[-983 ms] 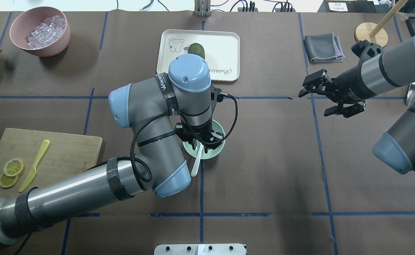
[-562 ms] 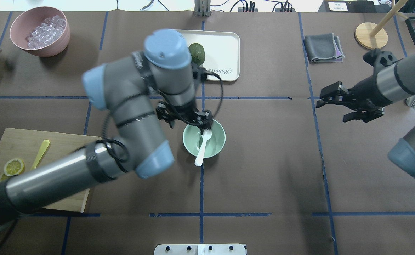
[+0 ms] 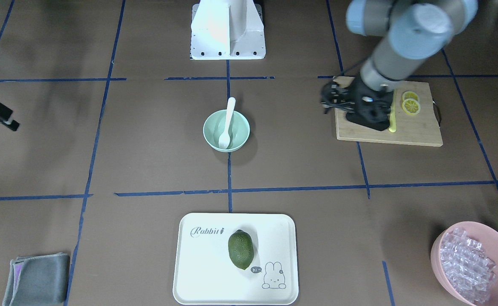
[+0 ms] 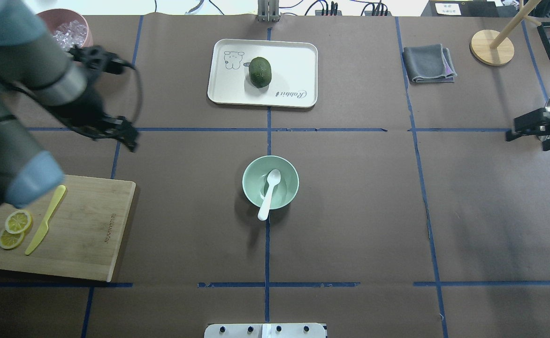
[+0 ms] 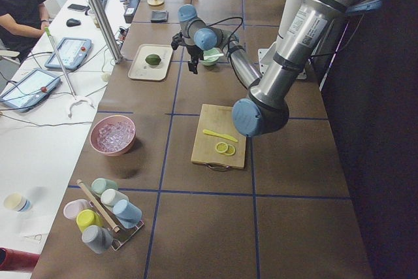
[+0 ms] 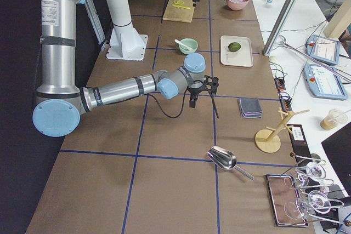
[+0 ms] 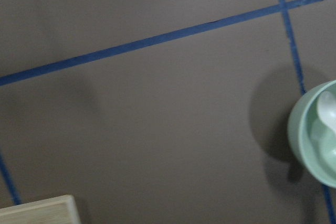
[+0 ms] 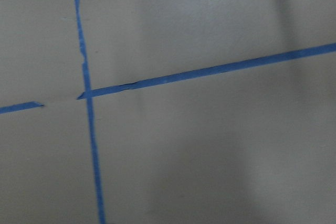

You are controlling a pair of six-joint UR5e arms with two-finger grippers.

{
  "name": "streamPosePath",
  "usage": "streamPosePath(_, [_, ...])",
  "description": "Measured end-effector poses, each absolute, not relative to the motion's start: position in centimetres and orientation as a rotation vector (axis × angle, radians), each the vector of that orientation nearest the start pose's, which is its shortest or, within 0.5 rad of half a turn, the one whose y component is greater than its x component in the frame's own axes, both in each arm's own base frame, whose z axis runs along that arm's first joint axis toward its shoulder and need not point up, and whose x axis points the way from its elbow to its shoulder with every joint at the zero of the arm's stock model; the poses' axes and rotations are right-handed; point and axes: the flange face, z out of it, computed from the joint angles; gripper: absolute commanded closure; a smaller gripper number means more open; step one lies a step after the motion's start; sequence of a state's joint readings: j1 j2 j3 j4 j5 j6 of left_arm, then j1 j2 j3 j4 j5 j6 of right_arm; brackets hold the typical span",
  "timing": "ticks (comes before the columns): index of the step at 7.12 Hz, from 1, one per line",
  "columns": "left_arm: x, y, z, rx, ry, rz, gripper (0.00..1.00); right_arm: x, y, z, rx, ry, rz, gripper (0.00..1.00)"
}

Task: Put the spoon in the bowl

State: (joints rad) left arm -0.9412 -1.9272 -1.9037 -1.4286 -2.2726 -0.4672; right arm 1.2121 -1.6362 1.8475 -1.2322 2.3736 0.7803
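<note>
The white spoon (image 4: 269, 191) lies in the mint-green bowl (image 4: 251, 170) at the table's middle, scoop inside and handle over the near rim. It shows the same way in the front view, the spoon (image 3: 228, 120) resting in the bowl (image 3: 241, 126). My left gripper (image 4: 121, 133) is open and empty, far left of the bowl, near the cutting board. My right gripper (image 4: 530, 132) is open and empty at the right edge. The left wrist view shows the bowl (image 7: 307, 148) and the spoon (image 7: 328, 109) at its right edge.
A white tray (image 4: 298, 56) with a green fruit (image 4: 260, 71) sits behind the bowl. A cutting board (image 4: 87, 225) with lemon slices and a yellow knife (image 4: 45, 220) is at front left. A pink bowl (image 3: 444, 238) of clear cubes and a grey cloth (image 4: 429, 63) sit farther off.
My left gripper has let go of the spoon, leaving it in the bowl, and swung far to the left. My right arm has drawn back to the right edge.
</note>
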Motion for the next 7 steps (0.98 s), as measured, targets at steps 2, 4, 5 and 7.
streamPosePath(2, [15.5, -53.1, 42.2, 0.141, 0.778, 0.388, 0.00, -3.8, -47.9, 55.3, 0.030, -0.848, 0.035, 0.01])
streamPosePath(4, [3.2, -55.3, 52.0, 0.139, 0.729, 0.398, 0.00, 1.4, -48.7, 58.0, 0.016, -0.799, -0.071, 0.01])
streamPosePath(5, [-1.4, -55.5, 56.3, 0.112, 0.770, 0.357, 0.00, 2.6, -48.8, 59.8, 0.002, -0.795, -0.101, 0.01])
streamPosePath(7, [-5.1, -53.9, 61.0, 0.068, 0.886, 0.261, 0.00, 3.3, -48.6, 62.4, -0.024, -0.792, -0.131, 0.01])
